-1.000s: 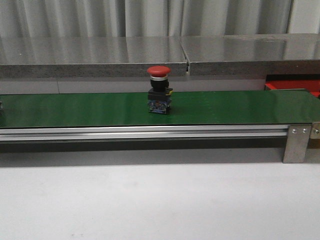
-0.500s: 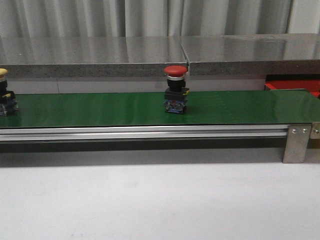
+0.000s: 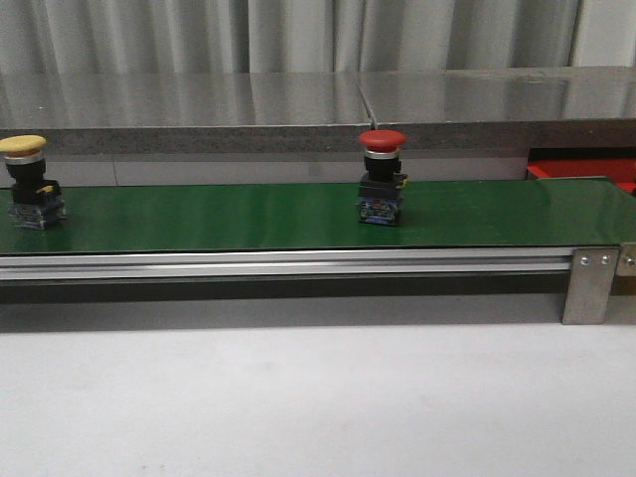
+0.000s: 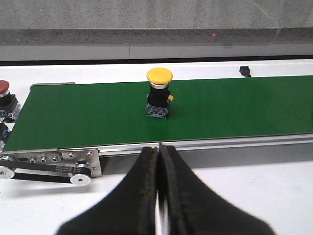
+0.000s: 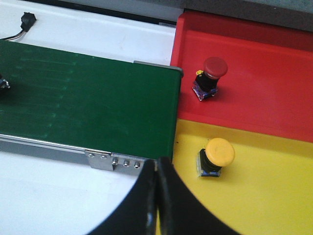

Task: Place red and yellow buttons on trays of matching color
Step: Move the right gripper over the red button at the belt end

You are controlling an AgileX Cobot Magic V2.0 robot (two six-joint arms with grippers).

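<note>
On the long green belt in the front view stand two buttons: a red button a little right of the belt's middle, and a yellow button near the belt's left end. Both sit upright on their dark bodies, well apart from each other. Past the belt's right end a sliver of the red tray shows.

Off the belt's other end, the left wrist view shows the yellow button upright on the belt, and one more red-capped button just beyond the belt's end, cut by the picture's edge. The left end effector hangs over the white tabletop on the near side of the belt's rail, its two dark fingers pressed together with nothing between them, pointing toward the yellow button.

At the belt's right end, the right wrist view shows two trays side by side, touching: the red tray and a yellow tray. One red button stands upright in the red tray, and one yellow button sits in the yellow tray; each is near the belt-side wall. The right end effector hovers over the belt's end corner beside the yellow tray, its fingers closed tight against each other and empty.
</note>
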